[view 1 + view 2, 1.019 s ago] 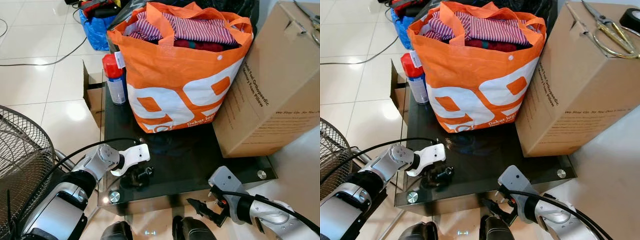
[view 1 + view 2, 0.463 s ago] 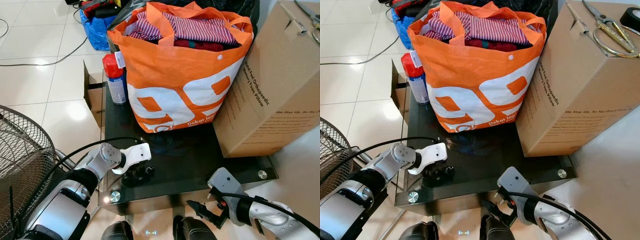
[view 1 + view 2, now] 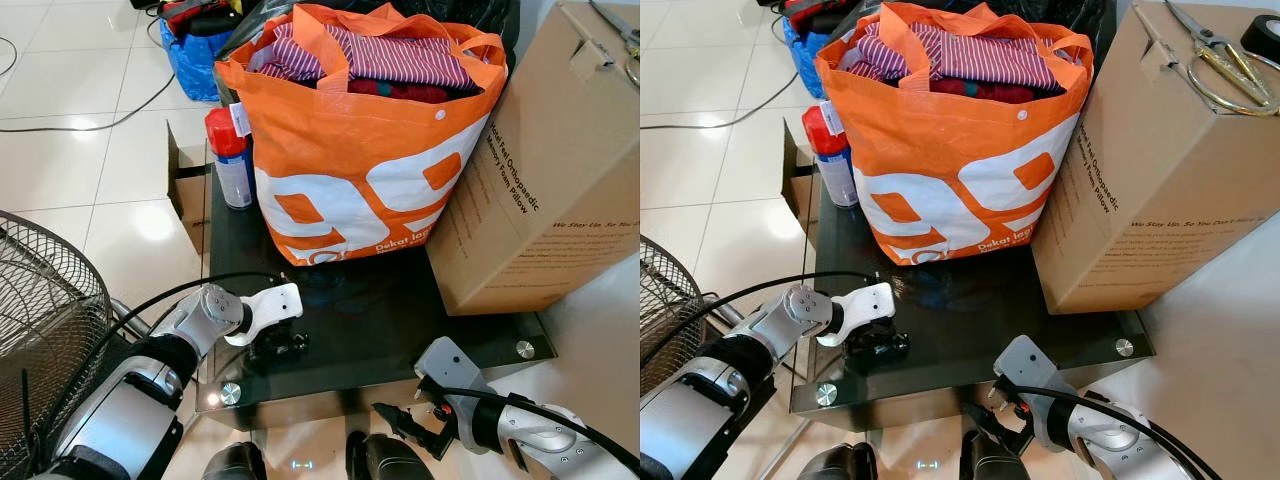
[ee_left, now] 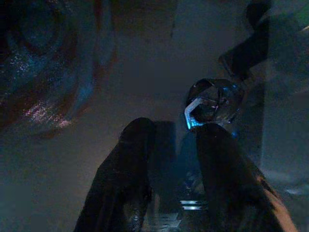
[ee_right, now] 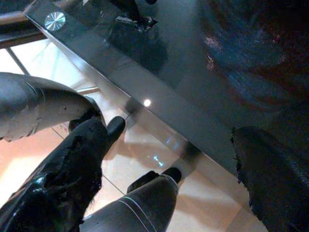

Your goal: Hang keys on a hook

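A small bunch of dark keys (image 3: 295, 341) lies on the black glass table (image 3: 380, 310) near its front left corner. My left gripper (image 3: 272, 346) is down on the glass right at the keys. In the left wrist view its two black fingers (image 4: 128, 164) stand a little apart, with the shiny key ring (image 4: 211, 100) just past one fingertip. My right gripper (image 3: 402, 424) hangs open just past the table's front edge, above the height of the glass, with nothing between its wide-spread fingers (image 5: 82, 159).
An orange bag (image 3: 360, 170) full of clothes and a large cardboard box (image 3: 550, 180) fill the back of the table. A red-capped spray can (image 3: 230, 155) stands at the back left. A wire fan cage (image 3: 40, 320) is on my left. Scissors (image 3: 1210, 60) lie on the box.
My left gripper has crept slightly farther onto the glass toward the keys. The right arm has barely moved.
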### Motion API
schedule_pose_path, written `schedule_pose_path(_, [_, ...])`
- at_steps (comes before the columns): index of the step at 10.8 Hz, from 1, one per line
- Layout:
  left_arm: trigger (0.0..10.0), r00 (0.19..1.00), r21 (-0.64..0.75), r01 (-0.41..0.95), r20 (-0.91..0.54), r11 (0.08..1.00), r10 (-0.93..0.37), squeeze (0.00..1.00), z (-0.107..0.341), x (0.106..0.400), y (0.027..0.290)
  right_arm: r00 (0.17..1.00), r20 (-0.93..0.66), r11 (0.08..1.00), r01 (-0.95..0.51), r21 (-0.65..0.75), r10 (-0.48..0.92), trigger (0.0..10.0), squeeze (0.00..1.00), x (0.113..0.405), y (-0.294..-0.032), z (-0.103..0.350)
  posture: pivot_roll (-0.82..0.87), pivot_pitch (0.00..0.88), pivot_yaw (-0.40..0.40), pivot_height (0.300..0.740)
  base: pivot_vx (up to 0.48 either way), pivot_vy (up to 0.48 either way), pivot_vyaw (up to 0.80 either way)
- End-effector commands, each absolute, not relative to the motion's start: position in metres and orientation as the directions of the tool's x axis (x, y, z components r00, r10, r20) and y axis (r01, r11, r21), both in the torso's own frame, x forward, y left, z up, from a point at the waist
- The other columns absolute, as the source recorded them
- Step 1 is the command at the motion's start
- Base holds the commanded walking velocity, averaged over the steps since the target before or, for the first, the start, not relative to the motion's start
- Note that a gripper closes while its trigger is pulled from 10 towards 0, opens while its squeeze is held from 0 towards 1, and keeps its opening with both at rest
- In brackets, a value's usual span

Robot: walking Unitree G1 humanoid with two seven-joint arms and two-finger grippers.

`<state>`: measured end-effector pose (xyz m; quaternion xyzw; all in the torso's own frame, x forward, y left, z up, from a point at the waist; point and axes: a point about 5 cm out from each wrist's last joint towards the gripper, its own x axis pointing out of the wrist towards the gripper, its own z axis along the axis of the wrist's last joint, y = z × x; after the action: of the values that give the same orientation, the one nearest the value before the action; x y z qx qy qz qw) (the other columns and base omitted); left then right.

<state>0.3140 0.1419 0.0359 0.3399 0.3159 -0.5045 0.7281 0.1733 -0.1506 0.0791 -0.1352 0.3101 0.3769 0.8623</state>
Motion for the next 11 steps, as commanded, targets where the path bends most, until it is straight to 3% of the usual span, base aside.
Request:
schedule_pose_path(1, [0.0,0.243,0.129,0.958,-0.838,0.256,-0.489,0.0,0.023,0.304,0.146,0.522,-0.641,0.671,-0.741,-0.014,0.563,10.0,0.0,0.171,-0.151,0.081,-0.23,0.204,-0.021,0.74,0.0,0.0,0.0])
schedule_pose_path(6, [0.0,0.265,0.178,0.96,-0.83,0.217,-0.492,0.0,0.029,0.308,0.146,0.525,-0.638,0.672,-0.74,-0.016,0.563,10.0,0.0,0.171,-0.15,0.08,-0.22,0.192,-0.016,0.74,0.0,0.0,0.0])
schedule_pose_path(7, [6.0,0.289,0.205,0.954,-0.814,0.218,-0.503,0.0,0.035,0.313,0.146,0.526,-0.638,0.673,-0.739,-0.016,0.563,10.0,0.0,0.171,-0.15,0.08,-0.22,0.188,-0.011,0.74,0.0,0.0,0.0])
schedule_pose_path(8, [10.0,0.29,0.202,0.954,-0.803,0.221,-0.52,1.0,0.039,0.314,0.145,0.527,-0.637,0.674,-0.738,-0.015,0.563,10.0,0.0,0.17,-0.149,0.08,-0.22,0.184,-0.008,0.74,0.0,0.0,0.0])
schedule_pose_path(11, [10.0,0.244,0.153,0.967,-0.782,0.202,-0.574,1.0,0.045,0.314,0.134,0.53,-0.634,0.677,-0.736,-0.014,0.563,10.0,0.0,0.171,-0.148,0.079,-0.22,0.181,-0.004,0.74,0.0,0.0,0.0])
